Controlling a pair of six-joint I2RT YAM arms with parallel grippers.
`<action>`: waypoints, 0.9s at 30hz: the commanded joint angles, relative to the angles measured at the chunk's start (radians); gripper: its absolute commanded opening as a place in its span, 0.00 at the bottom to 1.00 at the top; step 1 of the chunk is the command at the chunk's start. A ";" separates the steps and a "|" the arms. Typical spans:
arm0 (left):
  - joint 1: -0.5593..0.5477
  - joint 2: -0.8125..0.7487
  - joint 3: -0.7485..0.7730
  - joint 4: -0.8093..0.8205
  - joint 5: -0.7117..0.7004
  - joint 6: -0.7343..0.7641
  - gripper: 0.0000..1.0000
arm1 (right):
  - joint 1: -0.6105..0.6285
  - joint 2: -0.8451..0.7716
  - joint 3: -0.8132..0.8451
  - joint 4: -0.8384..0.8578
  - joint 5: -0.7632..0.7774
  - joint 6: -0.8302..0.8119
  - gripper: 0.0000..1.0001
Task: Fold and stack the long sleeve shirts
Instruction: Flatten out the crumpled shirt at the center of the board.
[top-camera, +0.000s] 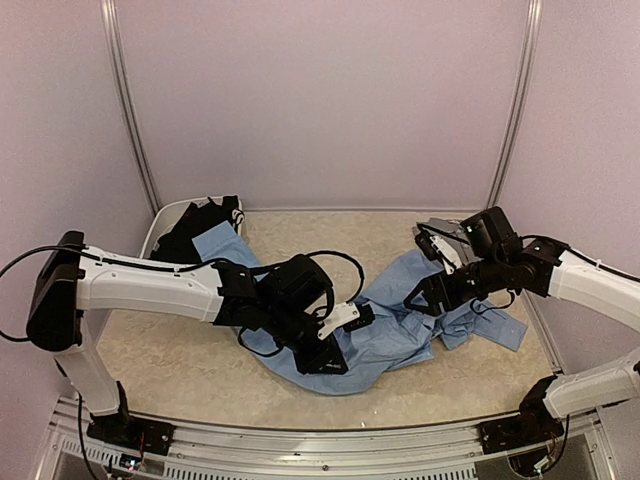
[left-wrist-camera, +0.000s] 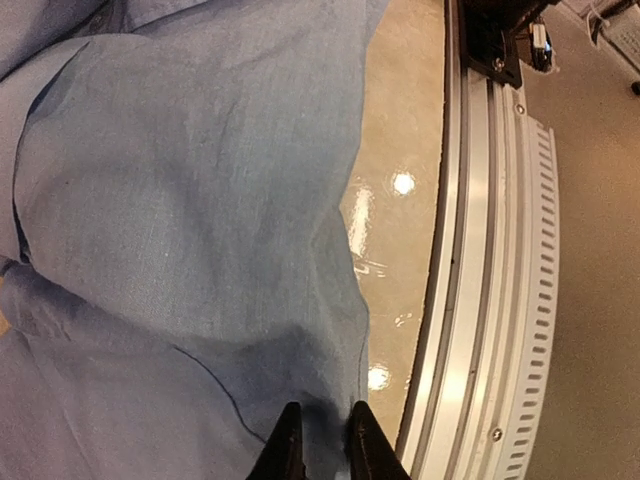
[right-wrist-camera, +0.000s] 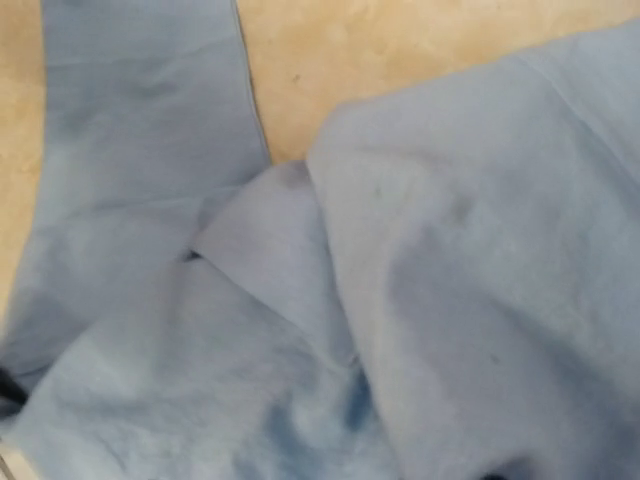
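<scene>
overhead view of a tan desk (top-camera: 180, 360) with two robot arms reaching in from the bottom of the frame. a light blue shirt (top-camera: 400, 330) lies crumpled across the middle and lower right of the desk. it is bunched in loose folds, and one part trails toward the upper left. a black shirt (top-camera: 195, 235) is heaped at the upper left, draped over the rim of a white tub (top-camera: 160, 215). a grey shirt can be made out at the upper right, partly hidden by the right gripper.

the left fingers (left-wrist-camera: 296, 435) sit low on the near edge of the blue cloth, at the centre bottom of the overhead view. in the left wrist view the two dark tips stand close together with blue fabric showing in the narrow gap. whether they are pinching it or have let go cannot be told. a metal rail (left-wrist-camera: 480, 300) runs down the right of that view, just past the shirt's edge.

the right fingers (top-camera: 425, 298) hover over the shirt's upper right part. the right wrist view shows rumpled blue cloth and a patch of desk, and the fingers are open.

progress looks early. only the grey shirt is folded flat and nothing is stacked. the blue shirt needs spreading and folding, and the black one looks untouched.
</scene>
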 joint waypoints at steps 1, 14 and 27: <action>0.005 0.010 0.005 -0.022 0.012 0.025 0.32 | -0.024 -0.039 -0.009 0.014 0.052 0.029 0.68; 0.121 -0.149 -0.057 0.187 0.038 -0.047 0.99 | -0.263 0.045 -0.170 0.235 0.037 0.170 0.67; 0.215 -0.168 -0.065 0.330 -0.106 -0.144 0.99 | -0.243 0.187 -0.236 0.381 -0.094 0.203 0.79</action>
